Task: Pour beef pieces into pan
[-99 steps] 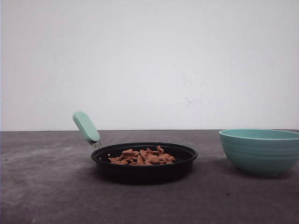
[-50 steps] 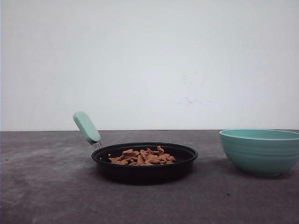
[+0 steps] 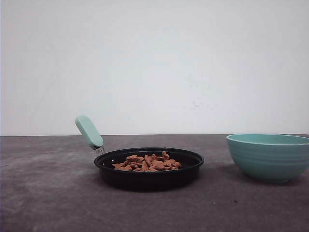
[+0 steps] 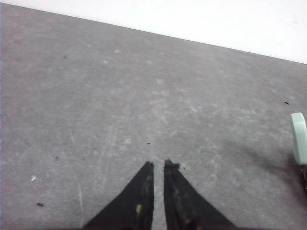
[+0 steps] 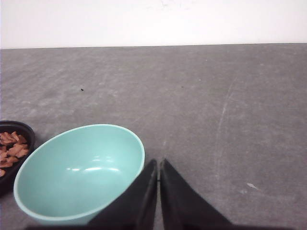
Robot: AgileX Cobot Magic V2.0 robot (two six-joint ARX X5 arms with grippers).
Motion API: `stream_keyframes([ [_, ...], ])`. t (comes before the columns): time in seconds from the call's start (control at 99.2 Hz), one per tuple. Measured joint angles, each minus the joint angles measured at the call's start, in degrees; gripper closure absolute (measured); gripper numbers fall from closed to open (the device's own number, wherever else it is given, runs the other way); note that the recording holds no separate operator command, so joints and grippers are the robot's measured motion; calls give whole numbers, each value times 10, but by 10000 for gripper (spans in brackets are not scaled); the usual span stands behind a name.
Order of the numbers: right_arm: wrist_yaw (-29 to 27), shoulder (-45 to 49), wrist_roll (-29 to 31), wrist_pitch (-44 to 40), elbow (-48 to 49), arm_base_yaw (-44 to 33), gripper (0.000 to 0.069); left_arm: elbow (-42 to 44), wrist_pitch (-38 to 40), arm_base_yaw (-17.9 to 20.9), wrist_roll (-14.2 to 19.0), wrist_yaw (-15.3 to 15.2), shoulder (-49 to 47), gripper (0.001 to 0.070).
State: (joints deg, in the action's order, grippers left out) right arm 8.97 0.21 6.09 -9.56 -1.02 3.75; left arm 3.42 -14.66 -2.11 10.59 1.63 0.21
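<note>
Right gripper [image 5: 158, 165], pressed together, hovers beside the bowl [image 5: 72, 177]; beef pieces [image 3: 147, 162] lie in the pan [image 3: 145, 178].

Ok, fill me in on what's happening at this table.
Nothing is being handled at this moment. The beef pieces lie heaped in the black pan, which sits on the table with its mint-green handle angled up toward the left. The teal bowl stands upright to the pan's right and looks empty inside. The left end effector is shut over bare tabletop near the handle, and the right end effector is shut beside the bowl, holding nothing.
</note>
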Motion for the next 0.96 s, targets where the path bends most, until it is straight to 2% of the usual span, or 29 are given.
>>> stream_keyframes([
  [0.242, 0, 0, 0, 0, 0, 0, 680, 0, 0, 0, -40, -2, 0, 697],
  [0.958, 0, 0, 0, 0, 0, 0, 680, 0, 0, 0, -42, -2, 0, 697],
])
